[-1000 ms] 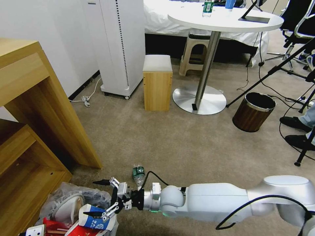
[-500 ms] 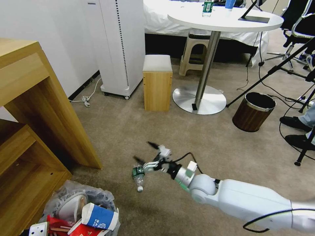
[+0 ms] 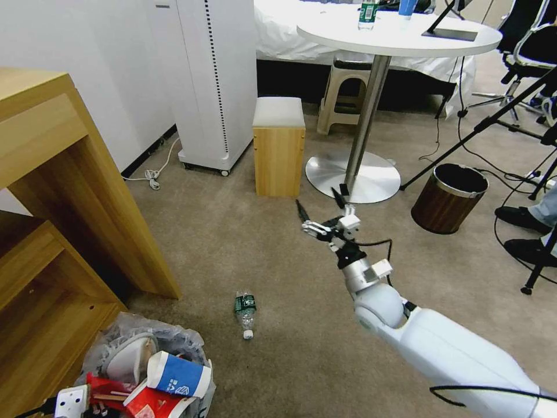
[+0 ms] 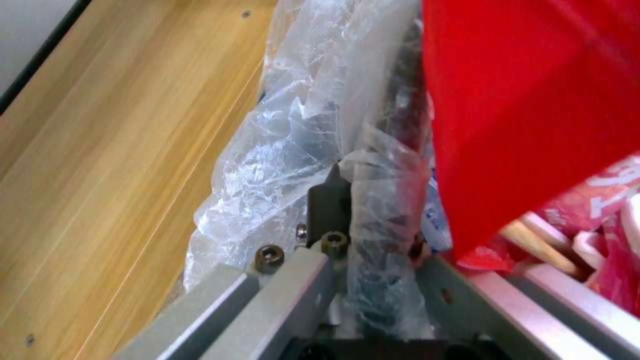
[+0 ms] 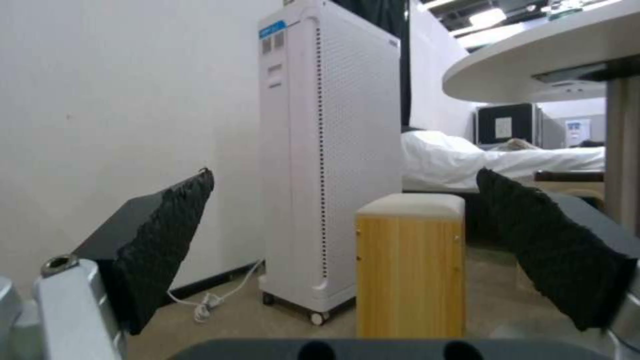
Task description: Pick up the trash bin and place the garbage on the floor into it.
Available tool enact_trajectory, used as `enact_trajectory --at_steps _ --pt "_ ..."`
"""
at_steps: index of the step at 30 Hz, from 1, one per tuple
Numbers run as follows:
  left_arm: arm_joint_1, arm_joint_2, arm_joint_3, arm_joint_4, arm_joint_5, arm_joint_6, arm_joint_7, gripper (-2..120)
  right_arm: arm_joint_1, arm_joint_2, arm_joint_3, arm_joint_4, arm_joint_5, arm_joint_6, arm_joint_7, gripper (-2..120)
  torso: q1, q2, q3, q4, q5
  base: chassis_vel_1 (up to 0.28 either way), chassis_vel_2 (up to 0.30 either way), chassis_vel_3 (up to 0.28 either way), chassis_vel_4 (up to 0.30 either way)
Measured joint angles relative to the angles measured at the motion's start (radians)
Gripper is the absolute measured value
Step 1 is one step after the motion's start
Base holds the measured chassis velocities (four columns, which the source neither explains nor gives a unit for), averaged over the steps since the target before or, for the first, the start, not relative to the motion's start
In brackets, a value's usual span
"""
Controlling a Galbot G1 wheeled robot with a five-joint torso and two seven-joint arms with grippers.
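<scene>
The right hand has swung up and away from the trash bin, fingers spread wide and empty, leaving the blue-white cup inside. The green-label bottle still lies on the floor. The left hand pinches the bin's bagged rim.

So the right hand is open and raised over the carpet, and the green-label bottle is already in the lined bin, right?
Not quite. The head view shows the green-label bottle lying on the carpet beside the lined bin. The right hand is open and raised.
</scene>
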Motion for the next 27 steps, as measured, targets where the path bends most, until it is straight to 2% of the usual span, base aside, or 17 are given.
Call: enact_trajectory --at_steps 9,20,27 --pt "-0.007 0.03 0.005 0.016 -0.012 0.001 -0.005 0 -0.122 0.012 0.068 0.02 -0.042 0.04 -0.027 100 0.0 0.0 0.0 0.0001 -0.0002 0.0 0.0 0.0 0.0" --pt "-0.016 0.034 0.019 0.025 -0.011 0.002 -0.004 0 -0.152 0.014 0.075 0.014 -0.041 0.038 -0.092 100 0.0 0.0 0.0 0.0001 -0.0001 0.0 0.0 0.0 0.0" --pt "-0.007 0.036 0.013 0.023 -0.011 0.002 -0.004 0 -0.142 0.016 0.044 0.004 -0.047 0.044 -0.111 100 0.0 0.0 0.0 0.0002 -0.0001 0.0 0.0 0.0 0.0"
